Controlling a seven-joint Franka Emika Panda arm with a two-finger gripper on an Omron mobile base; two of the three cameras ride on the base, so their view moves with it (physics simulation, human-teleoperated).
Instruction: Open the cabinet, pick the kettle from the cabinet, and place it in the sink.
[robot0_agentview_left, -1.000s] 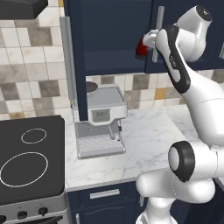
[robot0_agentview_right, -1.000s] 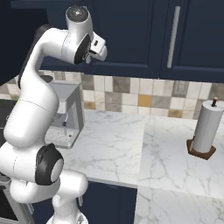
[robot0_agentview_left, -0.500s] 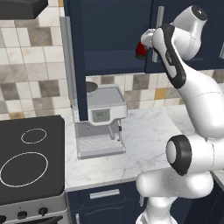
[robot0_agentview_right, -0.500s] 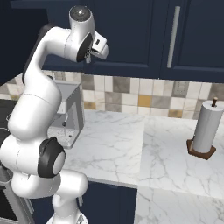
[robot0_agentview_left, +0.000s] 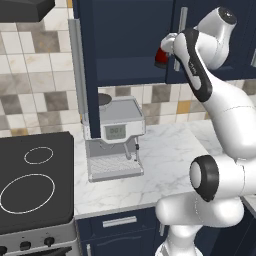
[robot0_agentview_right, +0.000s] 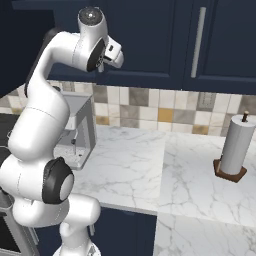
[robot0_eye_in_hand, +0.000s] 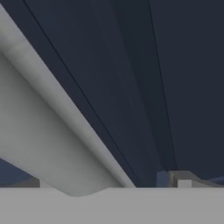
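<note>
Item, operator: your gripper (robot0_agentview_left: 169, 47), jaws apart around the cabinet (robot0_agentview_left: 127, 42) door's silver handle (robot0_eye_in_hand: 48, 131). Kettle (robot0_agentview_left: 161, 57): on the cabinet's shelf, beside that closed door, above the coffee machine (robot0_agentview_left: 115, 142).

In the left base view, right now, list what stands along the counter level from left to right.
Cooktop → coffee machine → bare marble counter → robot arm.

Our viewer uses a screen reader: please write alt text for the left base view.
A white robot arm reaches up to a navy wall cabinet, one door open, beside a small red kettle on its shelf. Below, a coffee machine stands on the marble counter.
</note>
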